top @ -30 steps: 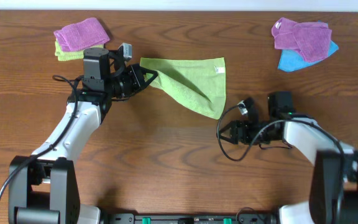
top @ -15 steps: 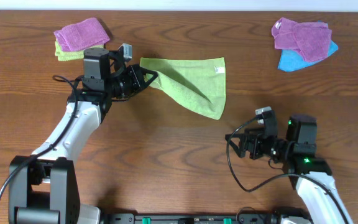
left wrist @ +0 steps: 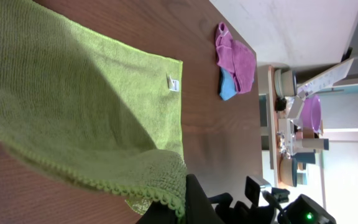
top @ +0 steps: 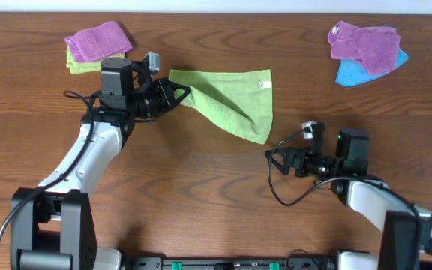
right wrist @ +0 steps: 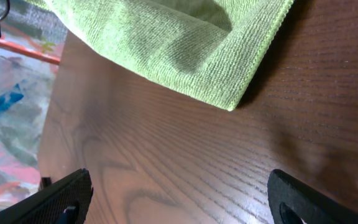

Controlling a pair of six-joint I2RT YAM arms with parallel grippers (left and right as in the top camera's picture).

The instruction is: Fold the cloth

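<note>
The lime-green cloth (top: 231,97) lies partly folded on the wooden table, its white tag (top: 262,83) at the far right corner. My left gripper (top: 180,94) is shut on the cloth's left corner and holds it well above the wood. In the left wrist view the cloth (left wrist: 73,93) drapes over the gripper (left wrist: 182,199), and its beaded hem is pinched between the jaws. My right gripper (top: 272,159) hovers open above the table, a little in front of the cloth's lower corner (top: 261,137). Between its fingers the right wrist view shows only bare wood, with the cloth (right wrist: 166,43) ahead.
A purple towel (top: 98,39) lies on a paler yellow-green folded towel (top: 77,64) at the back left. More purple towels (top: 362,43) sit on a blue one (top: 351,73) at the back right.
The right arm drew back toward the front edge, then returned toward the cloth's lower corner with its jaws wider. The left arm and the cloth have not moved.
</note>
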